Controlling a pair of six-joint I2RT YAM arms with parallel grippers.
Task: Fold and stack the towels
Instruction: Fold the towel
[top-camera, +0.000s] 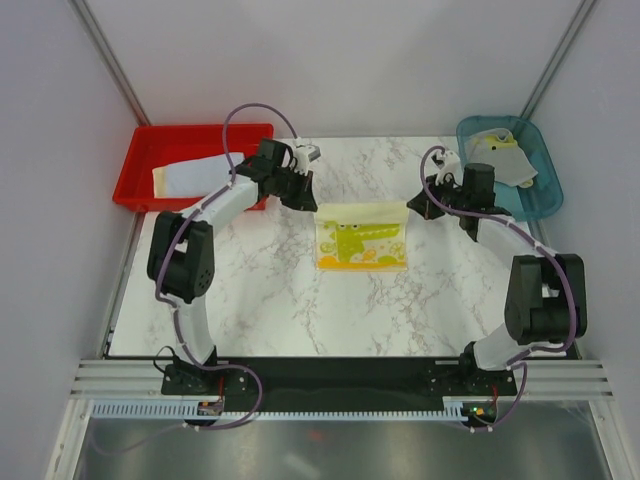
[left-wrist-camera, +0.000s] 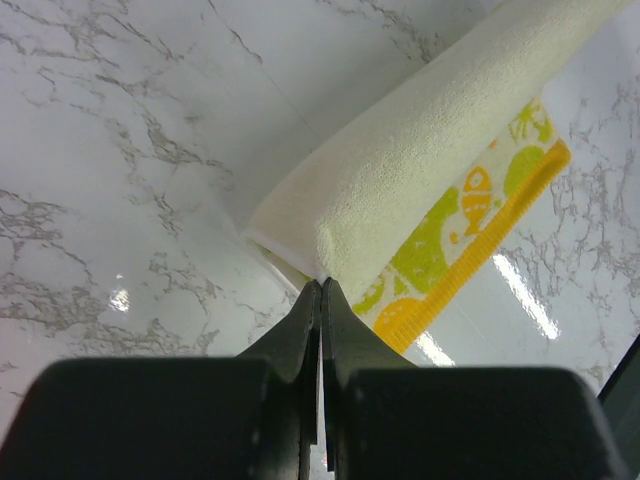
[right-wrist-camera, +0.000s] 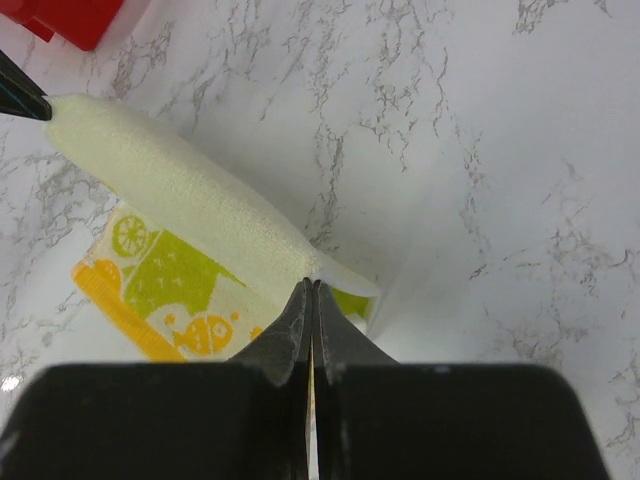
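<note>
The yellow towel with the green crocodile print (top-camera: 360, 240) lies in the middle of the marble table. Its far edge is lifted and curled over, showing the cream underside (left-wrist-camera: 420, 160) (right-wrist-camera: 190, 195). My left gripper (top-camera: 311, 199) (left-wrist-camera: 321, 286) is shut on the towel's far left corner. My right gripper (top-camera: 410, 207) (right-wrist-camera: 311, 286) is shut on its far right corner. Both hold the edge a little above the table. A folded pale towel (top-camera: 190, 176) lies in the red bin. More cloths (top-camera: 508, 158), cream and grey, lie in the blue bin.
The red bin (top-camera: 150, 140) stands at the far left of the table and the blue bin (top-camera: 540, 200) at the far right. Metal frame posts rise at both back corners. A black rail with the arm bases runs along the near edge.
</note>
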